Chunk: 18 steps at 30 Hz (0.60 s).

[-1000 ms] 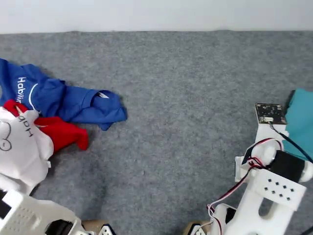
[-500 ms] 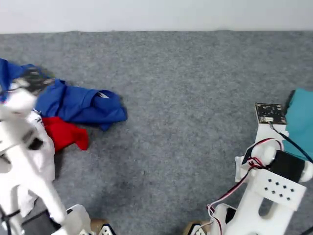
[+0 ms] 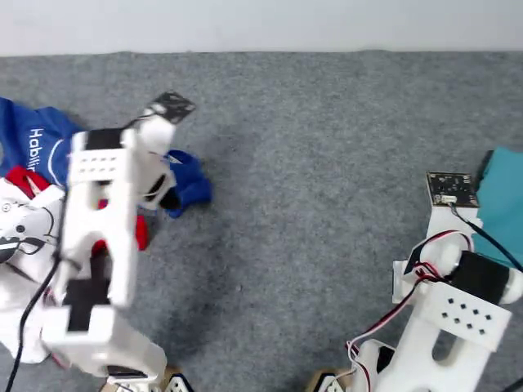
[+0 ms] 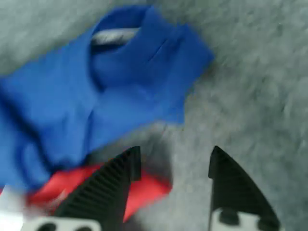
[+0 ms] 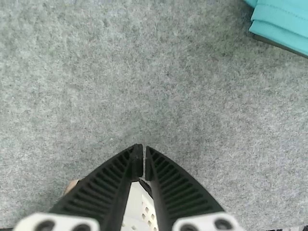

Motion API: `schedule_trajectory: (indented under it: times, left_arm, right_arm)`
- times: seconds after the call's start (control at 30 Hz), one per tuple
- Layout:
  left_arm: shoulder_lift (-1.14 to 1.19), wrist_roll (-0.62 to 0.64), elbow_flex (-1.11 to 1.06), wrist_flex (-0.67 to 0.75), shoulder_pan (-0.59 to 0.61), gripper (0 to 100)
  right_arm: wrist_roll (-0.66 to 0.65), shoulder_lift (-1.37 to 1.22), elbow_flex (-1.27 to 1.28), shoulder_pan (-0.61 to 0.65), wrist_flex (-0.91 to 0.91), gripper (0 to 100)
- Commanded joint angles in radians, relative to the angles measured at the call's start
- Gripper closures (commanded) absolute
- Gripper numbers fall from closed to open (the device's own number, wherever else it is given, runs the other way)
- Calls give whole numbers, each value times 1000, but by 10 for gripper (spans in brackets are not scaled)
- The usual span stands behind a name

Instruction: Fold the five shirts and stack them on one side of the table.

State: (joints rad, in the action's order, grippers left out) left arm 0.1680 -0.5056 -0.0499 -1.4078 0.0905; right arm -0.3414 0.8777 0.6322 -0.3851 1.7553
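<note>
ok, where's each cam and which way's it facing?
High: fixed overhead, looking down on the mat; both arms show.
Left wrist: on left arm, facing down past its open pincer at blue shirt, red shirt.
Right wrist: on right arm, facing down past its shut pincer at mat, teal shirt.
Shared with high: blue shirt (left wrist), teal shirt (right wrist).

The blue shirt [image 4: 106,86], red shirt [image 4: 149,190], white shirt [image 3: 24,204] and teal shirt [image 5: 284,21] contrast with the speckled grey mat [image 3: 327,163].
</note>
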Motion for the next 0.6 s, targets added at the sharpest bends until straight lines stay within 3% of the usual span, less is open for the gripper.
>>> schedule_trajectory:
  times: [0.0,0.27,0.47,0.57]
  left_arm:
    - [141,25,143,20,-72,765]
    - [534,61,473,-34,-98,784]
    - [755,61,843,-187,-100,982]
    - [815,60,1058,-318,-114,987]
  right_arm:
    - [6,7,-6,10,38,990]
    - [3,15,-6,10,38,990]
    - [3,16,-6,8,38,990]
    - [2,16,-6,8,38,990]
